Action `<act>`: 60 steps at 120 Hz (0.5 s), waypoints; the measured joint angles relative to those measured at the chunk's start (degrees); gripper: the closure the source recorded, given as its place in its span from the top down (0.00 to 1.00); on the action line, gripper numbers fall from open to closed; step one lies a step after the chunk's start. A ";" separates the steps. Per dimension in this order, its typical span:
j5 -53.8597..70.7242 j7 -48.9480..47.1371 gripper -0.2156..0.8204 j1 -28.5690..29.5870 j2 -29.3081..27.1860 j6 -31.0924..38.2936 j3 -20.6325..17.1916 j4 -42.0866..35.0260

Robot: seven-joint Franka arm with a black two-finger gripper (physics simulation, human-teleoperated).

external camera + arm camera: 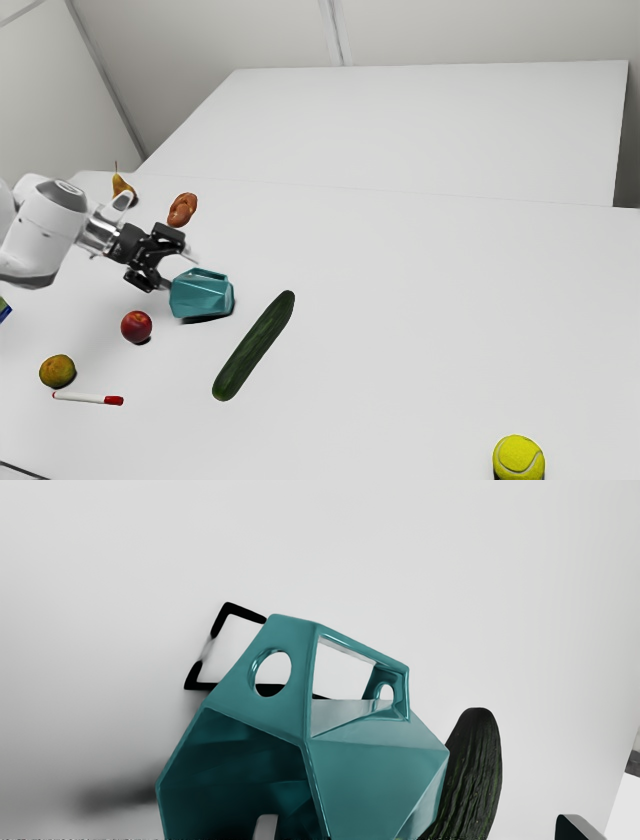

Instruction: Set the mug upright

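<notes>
A teal, faceted mug [203,298] lies on its side on a white bench [400,290]. Its handle is uppermost, and its open mouth faces the black claw [177,271] at the end of the white arm [45,230], which reaches in from the exterior view's left. The claw is released, its two fingers spread wide and gripping nothing. In the wrist view, one fingertip overlaps the mug's dark mouth, while the other stands out past the mug's far side; whether the first is inside the mug or touching it, I cannot tell.

A long green cucumber [254,345] lies near the mug, toward the exterior view's right. A round red fruit [136,326] sits near the mug on the arm's side. Past it are a green-and-orange fruit [57,371] and a white marker with a red cap [88,398]. Beyond the claw lie a lumpy reddish-brown item [182,210] and a yellow-brown pear [123,190]. A yellow tennis ball [519,458] rests well apart, at the exterior view's lower right.
</notes>
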 joint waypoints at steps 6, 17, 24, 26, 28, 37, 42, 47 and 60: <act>-0.79 0.88 0.79 0.68 0.09 -1.30 0.03 -0.36; -1.95 2.32 0.59 1.24 0.03 -3.59 0.12 -1.12; -2.36 3.15 0.44 1.23 0.01 -4.64 0.11 -1.22; -2.44 3.38 0.40 1.22 -0.01 -4.91 0.10 -1.23; -2.52 3.60 0.36 1.21 -0.03 -5.16 0.09 -1.24; -2.80 4.50 0.24 1.27 -0.07 -6.23 0.07 -1.24; -2.88 4.97 0.20 1.27 -0.23 -6.73 0.07 -1.13; -2.93 5.44 0.16 1.17 -0.49 -7.15 0.07 -0.95; -2.98 6.57 0.10 0.98 -0.81 -7.90 0.07 -0.77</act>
